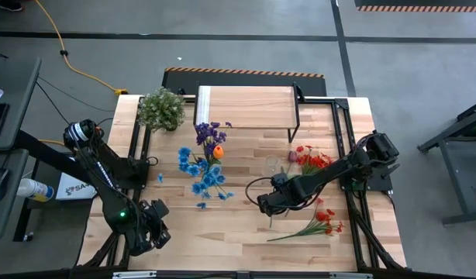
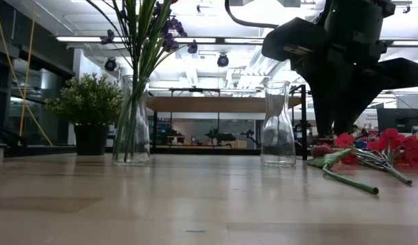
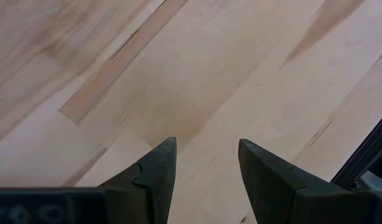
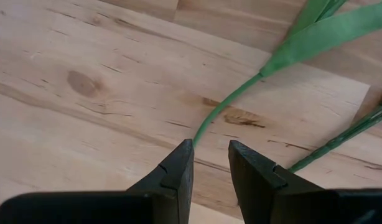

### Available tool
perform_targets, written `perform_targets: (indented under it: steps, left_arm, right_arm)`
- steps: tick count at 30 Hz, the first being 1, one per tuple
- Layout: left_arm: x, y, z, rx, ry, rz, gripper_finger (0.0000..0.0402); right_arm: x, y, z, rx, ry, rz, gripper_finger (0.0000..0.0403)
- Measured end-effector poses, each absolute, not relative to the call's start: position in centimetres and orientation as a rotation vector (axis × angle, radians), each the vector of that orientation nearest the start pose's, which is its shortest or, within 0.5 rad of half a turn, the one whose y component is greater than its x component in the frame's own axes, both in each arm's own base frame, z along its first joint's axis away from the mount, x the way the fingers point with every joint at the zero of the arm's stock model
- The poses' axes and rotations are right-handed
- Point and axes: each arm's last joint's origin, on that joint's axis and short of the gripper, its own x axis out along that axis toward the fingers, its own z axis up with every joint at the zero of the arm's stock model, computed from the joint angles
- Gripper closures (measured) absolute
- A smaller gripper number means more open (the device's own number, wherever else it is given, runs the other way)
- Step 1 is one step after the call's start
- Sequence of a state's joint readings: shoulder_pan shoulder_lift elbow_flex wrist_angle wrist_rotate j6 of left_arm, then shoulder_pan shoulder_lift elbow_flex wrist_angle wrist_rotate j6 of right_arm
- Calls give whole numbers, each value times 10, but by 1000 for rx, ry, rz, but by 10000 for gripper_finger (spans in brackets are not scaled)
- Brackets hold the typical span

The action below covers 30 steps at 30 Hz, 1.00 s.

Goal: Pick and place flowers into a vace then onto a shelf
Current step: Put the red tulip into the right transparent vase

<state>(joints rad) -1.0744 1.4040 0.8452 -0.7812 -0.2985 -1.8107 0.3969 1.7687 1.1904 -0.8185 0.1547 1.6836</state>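
Right claw (image 4: pixel 211 163) was low over the counter (image 4: pixel 85 124), fingers spread w/ a narrow gap, pinching nothing. The cut end of a green stem (image 4: pixel 223 109) lay just ahead of the tips, not yet between them.

Risks:
- Thin stem flat on wood: the tips could close above it or shove it away.
- A second stem (image 4: pixel 340 138) lay beside the claw and might get dragged along.

Empty glass vase (image 2: pixel 278 124) stood beyond it. Left claw (image 3: pixel 206 163) was parked, spread, empty, w/ only bare counter ahead of it. Shelf (image 1: pixel 246 107) was further back, nothing on it.
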Motion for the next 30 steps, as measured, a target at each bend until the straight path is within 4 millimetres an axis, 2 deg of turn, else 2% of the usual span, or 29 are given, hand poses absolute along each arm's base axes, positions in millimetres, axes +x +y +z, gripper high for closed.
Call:
perform_targets:
  steps: [14, 30]
  left_arm:
    - [120, -204, 192, -707, 1156, 428, 195]
    - [120, -204, 192, -706, 1156, 427, 195]
  right_arm:
    - [303, 122, 184, 1021, 1093, -909, 302]
    - [304, 122, 184, 964, 1057, -885, 200]
